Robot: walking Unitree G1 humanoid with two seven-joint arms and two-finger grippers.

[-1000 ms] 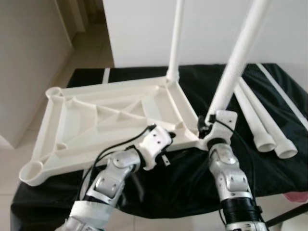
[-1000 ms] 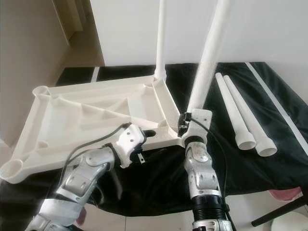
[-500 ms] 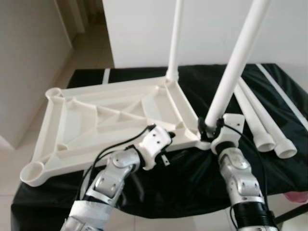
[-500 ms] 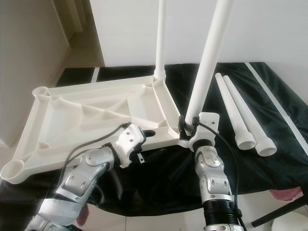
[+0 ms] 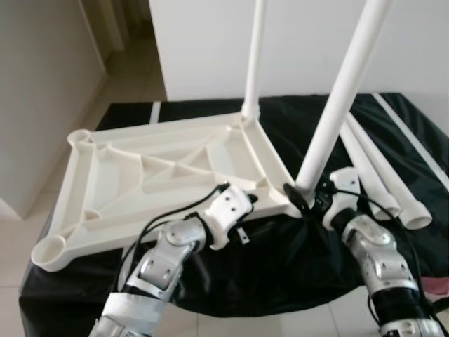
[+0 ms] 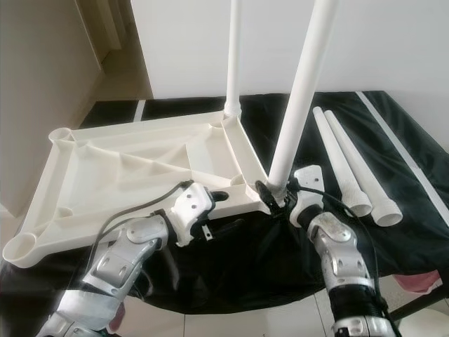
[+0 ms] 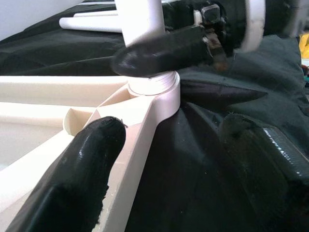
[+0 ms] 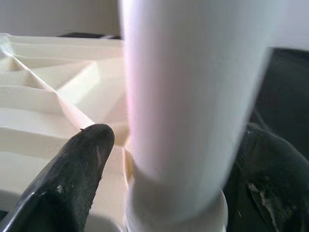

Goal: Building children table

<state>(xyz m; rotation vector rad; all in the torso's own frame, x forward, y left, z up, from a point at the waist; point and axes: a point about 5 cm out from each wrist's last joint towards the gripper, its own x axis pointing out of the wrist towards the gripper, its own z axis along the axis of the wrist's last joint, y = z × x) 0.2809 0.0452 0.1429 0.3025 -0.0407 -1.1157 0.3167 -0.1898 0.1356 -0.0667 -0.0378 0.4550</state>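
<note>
Table top (image 5: 154,175): cream plastic, lay upside down on the black cloth (image 5: 280,260), ribbed underside up; long axis ran from the robot's near left to its far right.
Near leg (image 5: 337,98): white tube, stood in the near right corner socket, leaning up and slightly to the right, its top out of frame.
Far leg (image 5: 254,56): white tube, upright in the far right corner socket.
Spare legs (image 6: 354,172): two white tubes, lay side by side on the cloth to the right of the top, open flared ends toward the robot.
Right gripper (image 5: 303,196): forearm came up from the lower right, wrist bent inward toward the corner; fingers sat on either side of the near leg's base just above the socket, close against the tube.
Left gripper (image 7: 164,140): arm reached in from the lower left, wrist low at the near edge; fingers spread, one over the top's rim, the other over the cloth, the corner socket ahead between them.
Empty sockets (image 5: 48,247): round, open, at the two left corners.
</note>
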